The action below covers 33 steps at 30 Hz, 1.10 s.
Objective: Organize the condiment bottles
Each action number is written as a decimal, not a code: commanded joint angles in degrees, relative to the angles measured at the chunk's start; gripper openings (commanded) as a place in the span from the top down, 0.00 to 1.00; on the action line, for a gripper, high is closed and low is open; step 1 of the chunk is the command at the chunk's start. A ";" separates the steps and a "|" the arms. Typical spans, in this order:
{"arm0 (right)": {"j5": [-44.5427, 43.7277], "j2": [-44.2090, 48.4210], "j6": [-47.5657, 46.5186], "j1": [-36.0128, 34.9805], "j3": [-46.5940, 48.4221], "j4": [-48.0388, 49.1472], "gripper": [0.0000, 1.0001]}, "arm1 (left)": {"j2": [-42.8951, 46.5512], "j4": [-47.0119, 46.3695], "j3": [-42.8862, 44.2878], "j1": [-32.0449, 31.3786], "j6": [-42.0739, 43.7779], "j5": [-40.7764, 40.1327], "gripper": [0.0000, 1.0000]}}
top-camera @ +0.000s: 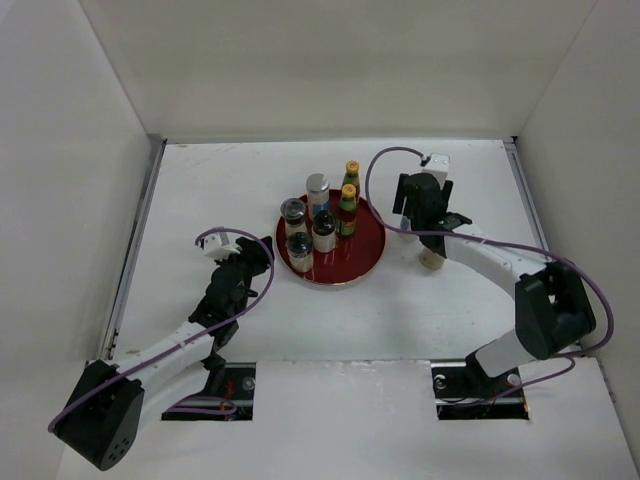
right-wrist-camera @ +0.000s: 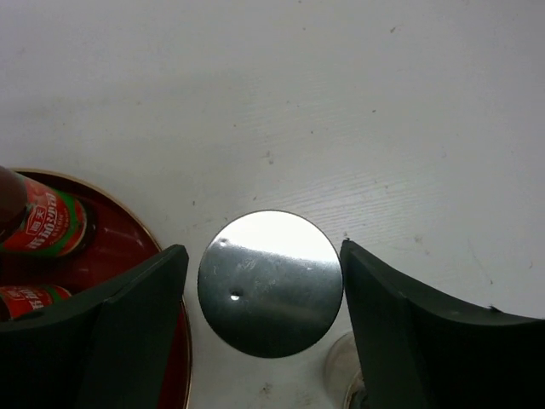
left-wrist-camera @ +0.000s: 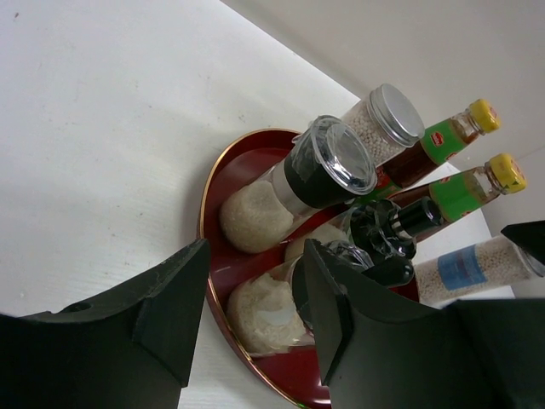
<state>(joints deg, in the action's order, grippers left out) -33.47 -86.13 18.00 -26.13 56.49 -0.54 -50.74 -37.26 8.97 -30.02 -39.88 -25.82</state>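
Observation:
Several condiment bottles stand on the round red tray (top-camera: 365, 255): two slim red sauce bottles with yellow caps (top-camera: 349, 195), a grey-lidded jar (top-camera: 317, 190) and dark-capped spice jars (top-camera: 293, 212). Right of the tray stands a jar with a silver lid (right-wrist-camera: 270, 283). My right gripper (right-wrist-camera: 264, 253) hangs over it, open, one finger on each side of the lid with a thin gap. My left gripper (top-camera: 260, 254) sits at the tray's left edge, open and empty. Its wrist view shows the tray rim (left-wrist-camera: 209, 217) and a pale jar's base (left-wrist-camera: 264, 311) past the left gripper (left-wrist-camera: 255, 256).
Another pale jar (top-camera: 432, 262) rests on the table under my right arm; its glass edge (right-wrist-camera: 339, 375) shows by my right finger. White walls close in the table at the back and both sides.

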 commanded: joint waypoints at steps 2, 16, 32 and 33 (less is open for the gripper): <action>-1.07 -0.88 1.60 0.60 2.22 0.97 0.30 | 0.99 -2.65 -0.62 -0.43 0.06 0.16 0.54; 4.03 7.91 2.48 -4.84 1.52 8.62 0.51 | 0.03 -3.00 -0.53 -0.25 -0.29 0.16 0.54; 6.32 -4.39 4.68 -7.93 6.35 14.07 0.49 | -0.23 -3.09 -0.71 0.09 -0.46 0.34 0.54; 6.32 -4.84 4.68 -7.93 6.35 14.07 0.47 | -0.41 -3.09 -0.71 0.36 -0.64 0.68 0.54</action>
<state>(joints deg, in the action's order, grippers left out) -26.89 -90.85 21.50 -33.56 59.00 6.52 -51.48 -37.47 8.95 -30.02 -39.92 -25.65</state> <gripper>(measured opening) 0.677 0.458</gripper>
